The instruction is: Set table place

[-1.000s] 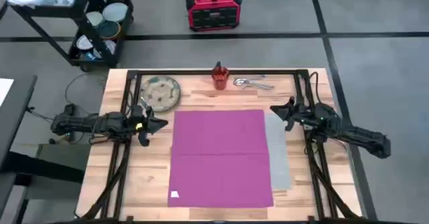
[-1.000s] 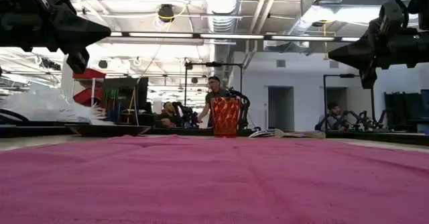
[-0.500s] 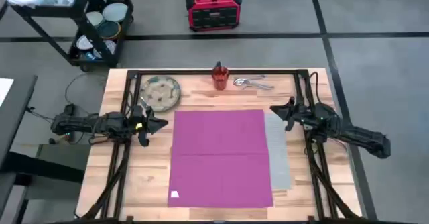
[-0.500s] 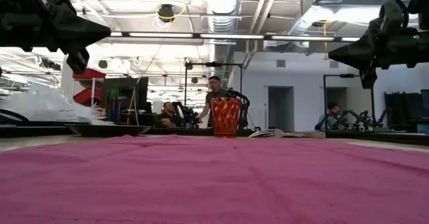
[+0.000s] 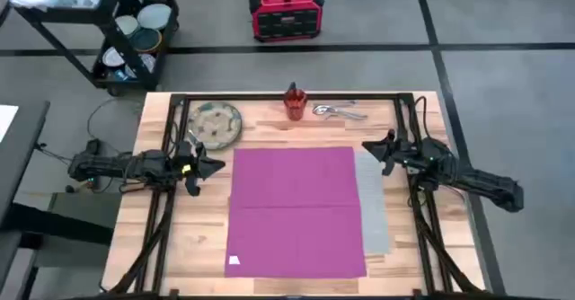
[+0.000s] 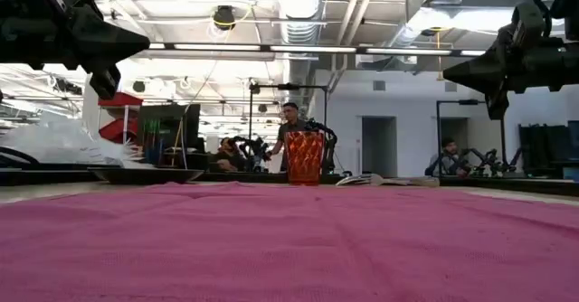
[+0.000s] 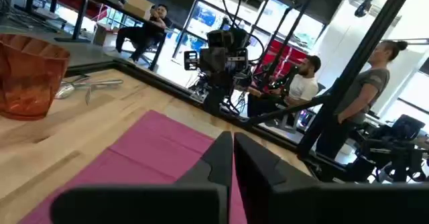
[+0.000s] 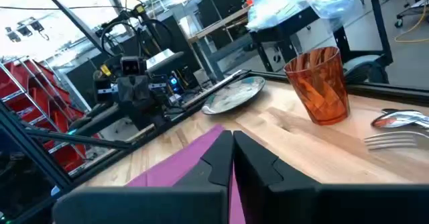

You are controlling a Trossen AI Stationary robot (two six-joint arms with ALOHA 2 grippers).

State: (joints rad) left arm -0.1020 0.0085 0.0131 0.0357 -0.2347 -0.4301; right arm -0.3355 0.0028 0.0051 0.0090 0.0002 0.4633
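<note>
Plainly, both sets of jaws are pressed together and hold nothing: the left gripper (image 5: 218,165) and right gripper (image 5: 365,146) hover above the table (image 5: 198,237), facing each other. Between them lies one magenta napkin (image 5: 295,212), spread flat over one grey mat (image 5: 374,210) that shows only past its right edge. Beyond the jaws, along the far edge, stand one speckled plate (image 5: 215,123), one orange-red cup (image 5: 295,102) and a small cluster of steel cutlery (image 5: 338,111). Only the low and left wrist views show people (image 7: 303,88) in the room behind.
</note>
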